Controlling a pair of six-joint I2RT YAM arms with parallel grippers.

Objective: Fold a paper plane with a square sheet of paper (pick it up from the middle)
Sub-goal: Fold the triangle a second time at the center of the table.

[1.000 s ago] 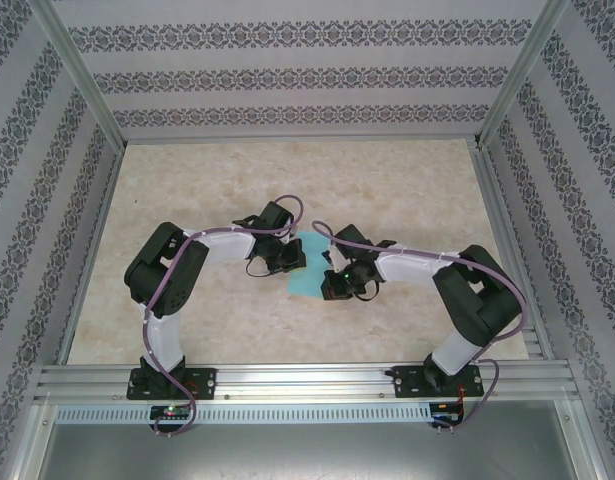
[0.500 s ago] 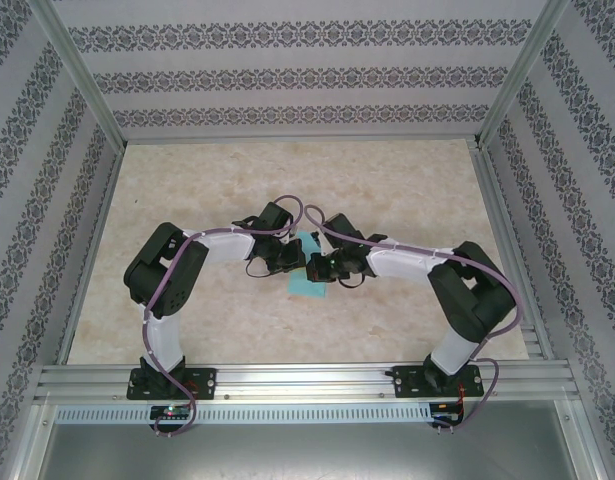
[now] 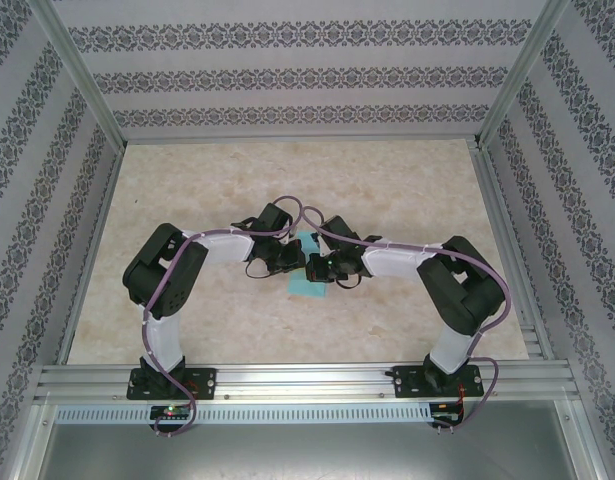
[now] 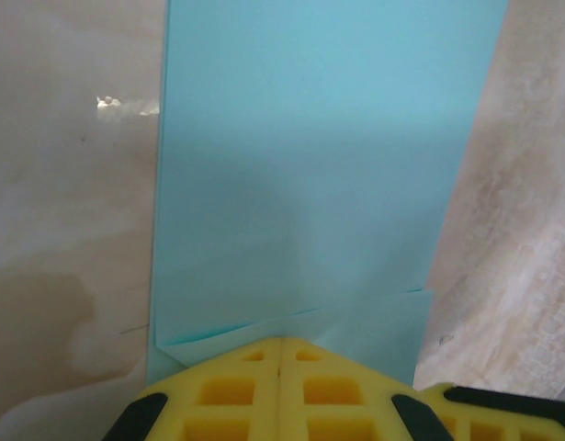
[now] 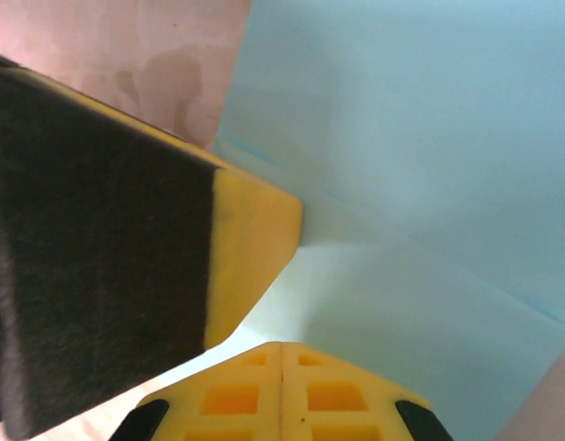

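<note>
The square sheet of paper (image 3: 306, 286) is turquoise and lies folded in layers on the table's middle, between the two wrists. In the left wrist view the sheet (image 4: 310, 165) runs away from the jaws as a long strip, with overlapping folded edges close to them. My left gripper (image 4: 280, 342) is shut, its yellow tip resting on the paper, with nothing between the fingers. My right gripper (image 5: 282, 346) is also shut, tip down on the sheet (image 5: 429, 138). One left fingertip (image 5: 250, 230) stands just beside it. From above, the left gripper (image 3: 294, 263) and right gripper (image 3: 316, 268) nearly touch.
The marbled table (image 3: 387, 190) is bare around the paper. Aluminium rails (image 3: 307, 380) run along its near edge and up the sides. Patterned walls (image 3: 307, 75) close off the back and both sides.
My right gripper has swung left over the paper until it sits right next to the left gripper. The left arm has stayed where it was.
</note>
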